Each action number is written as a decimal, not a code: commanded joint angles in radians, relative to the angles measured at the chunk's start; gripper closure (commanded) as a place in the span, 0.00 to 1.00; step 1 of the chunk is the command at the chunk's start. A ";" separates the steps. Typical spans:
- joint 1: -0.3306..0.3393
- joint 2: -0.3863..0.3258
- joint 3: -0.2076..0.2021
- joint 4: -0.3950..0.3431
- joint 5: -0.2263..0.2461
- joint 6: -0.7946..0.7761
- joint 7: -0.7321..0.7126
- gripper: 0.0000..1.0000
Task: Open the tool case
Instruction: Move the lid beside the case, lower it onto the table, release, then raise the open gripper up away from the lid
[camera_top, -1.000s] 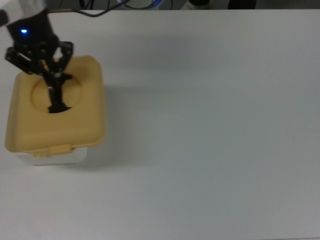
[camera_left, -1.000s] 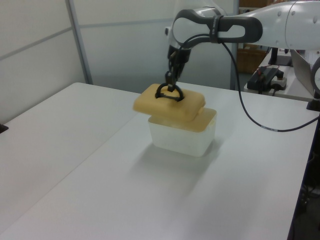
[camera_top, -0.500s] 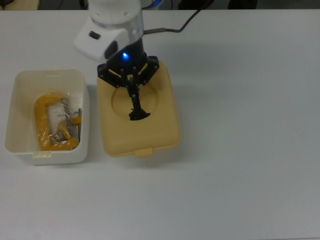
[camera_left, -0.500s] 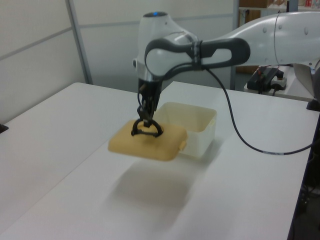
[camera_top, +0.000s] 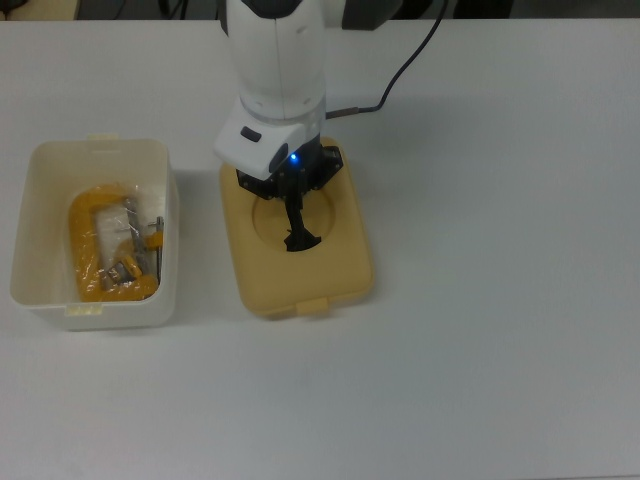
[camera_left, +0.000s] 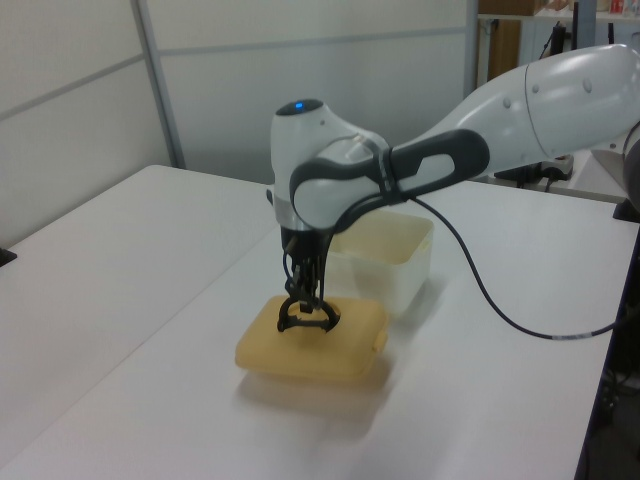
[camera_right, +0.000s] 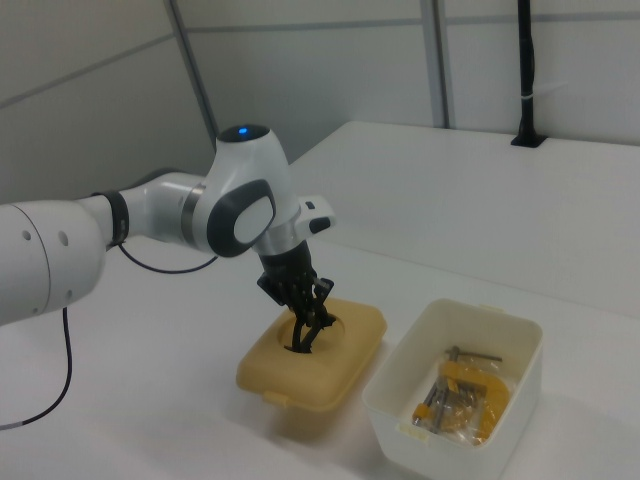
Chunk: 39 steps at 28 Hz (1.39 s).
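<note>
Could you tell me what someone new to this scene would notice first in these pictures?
The white arm dominates, its gripper down in the round recess of the tan lid, pinching the black handle. The lid is off and held above the table beside the box, on the top view's right of it. The open white box shows a yellow clamp and other tools inside, on a white table.

My arm (camera_top: 280, 60) runs off the top view's upper edge at 12 o'clock, and its wrist covers the far rim of the lid (camera_top: 300, 270). In the left view my wrist hides part of the white box (camera_left: 395, 250), so nothing inside it shows there. The small metal bits beside the yellow clamp (camera_top: 90, 245) are too small to tell apart.
</note>
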<state>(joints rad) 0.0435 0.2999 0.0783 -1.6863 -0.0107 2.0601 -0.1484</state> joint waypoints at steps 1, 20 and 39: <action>0.016 -0.012 -0.012 -0.061 -0.043 0.072 0.015 1.00; 0.018 0.041 -0.012 -0.044 -0.092 0.086 0.058 0.74; -0.027 -0.087 -0.023 0.103 -0.071 -0.133 0.021 0.00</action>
<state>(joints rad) 0.0272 0.2791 0.0636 -1.5900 -0.0817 1.9861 -0.1192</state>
